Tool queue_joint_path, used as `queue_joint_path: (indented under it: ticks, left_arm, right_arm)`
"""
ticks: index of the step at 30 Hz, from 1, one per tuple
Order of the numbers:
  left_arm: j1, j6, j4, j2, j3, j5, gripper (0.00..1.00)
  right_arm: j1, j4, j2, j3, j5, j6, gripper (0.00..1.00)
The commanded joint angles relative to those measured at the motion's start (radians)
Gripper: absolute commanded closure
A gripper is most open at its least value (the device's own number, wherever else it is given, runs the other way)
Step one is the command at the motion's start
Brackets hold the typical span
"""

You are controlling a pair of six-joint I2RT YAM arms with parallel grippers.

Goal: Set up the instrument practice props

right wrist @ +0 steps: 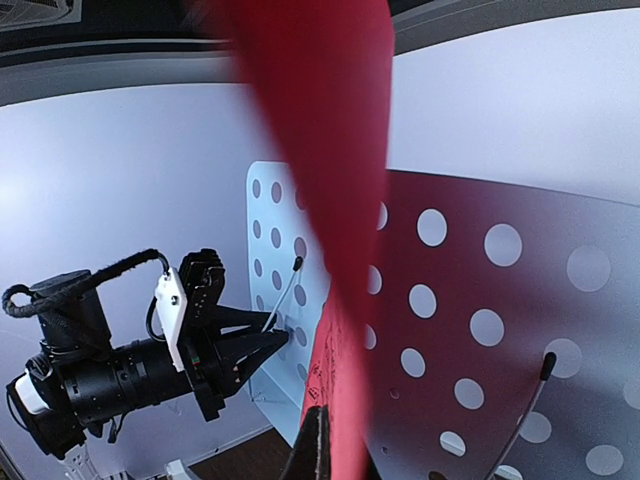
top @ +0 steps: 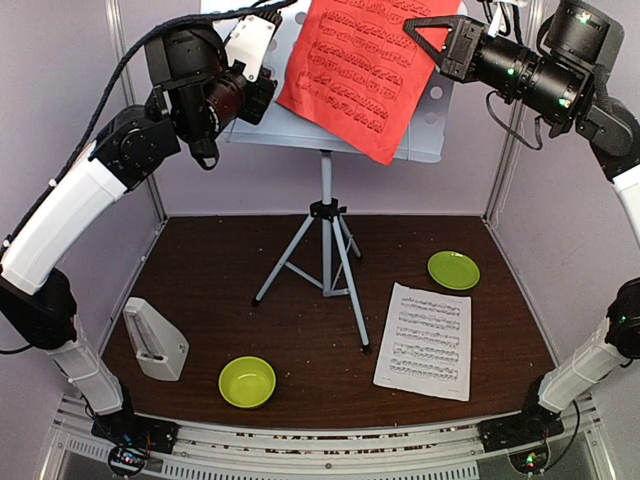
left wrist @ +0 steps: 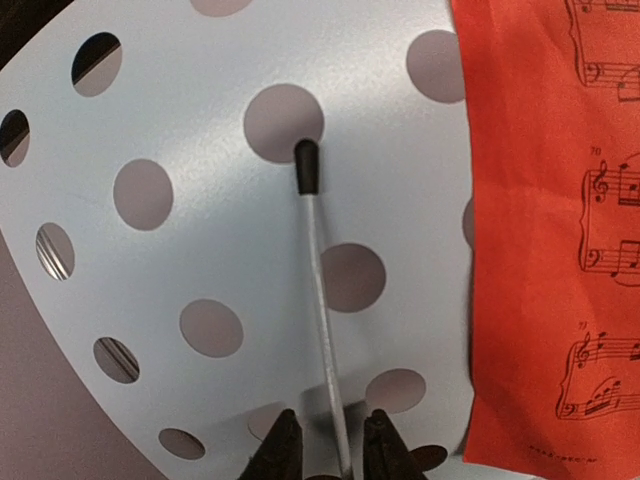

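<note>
Red printed music sheet [top: 350, 75] lies askew on the pale perforated music stand [top: 440, 140], your right gripper [top: 410, 27] clamped on its right edge. Your left gripper [left wrist: 335, 445] stands parted astride the stand's wire page-holder [left wrist: 320, 290].

Top camera: fixed, high behind my bases, looking down and forward over the table [top: 200, 290] from its near edge to the back wall. It stands far off and takes in the music stand [top: 425, 125] from feet to desk. Left wrist camera: very close, facing flat onto the stand's perforated desk past my left gripper [left wrist: 335, 440], with the red sheet [left wrist: 540, 200] filling the right side. Right wrist camera: also close, looking across the desk from its right side past my right gripper [right wrist: 318, 440], nearly edge-on to the sheet, my left arm [right wrist: 120, 370] beyond. All three views share desk and sheet.
</note>
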Motion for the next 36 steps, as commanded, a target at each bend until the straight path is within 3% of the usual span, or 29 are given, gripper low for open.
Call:
queue_joint_path:
  ticks: [1, 4, 5, 9, 15, 21, 36]
  left_arm:
    - [0.006, 0.011, 0.037, 0.004, 0.032, -0.045, 0.83]
    - [0.006, -0.004, 0.098, -0.037, -0.018, 0.013, 0.99]
    - [0.007, -0.004, 0.14, -0.061, -0.058, 0.041, 1.0]
    - [0.007, 0.021, 0.275, -0.133, -0.193, 0.127, 1.0]
    - [0.006, 0.079, 0.334, -0.181, -0.273, 0.309, 1.0]
    - [0.009, 0.098, 0.353, -0.188, -0.3, 0.352, 1.0]
    - [0.032, 0.086, 0.412, -0.261, -0.443, 0.468, 1.0]
  right_arm:
    - [-0.005, 0.024, -0.013, -0.004, 0.016, -0.017, 1.0]
    - [-0.004, 0.02, -0.015, -0.007, 0.016, -0.027, 1.0]
    - [-0.005, 0.021, -0.015, -0.01, 0.016, -0.03, 1.0]
    - [-0.005, 0.027, -0.011, -0.012, 0.028, -0.04, 1.0]
    - [-0.005, 0.033, 0.023, 0.021, 0.029, -0.078, 1.0]
    - [-0.003, 0.025, 0.086, 0.096, 0.009, -0.173, 1.0]
    - [0.003, 0.17, 0.216, 0.166, -0.087, -0.213, 1.0]
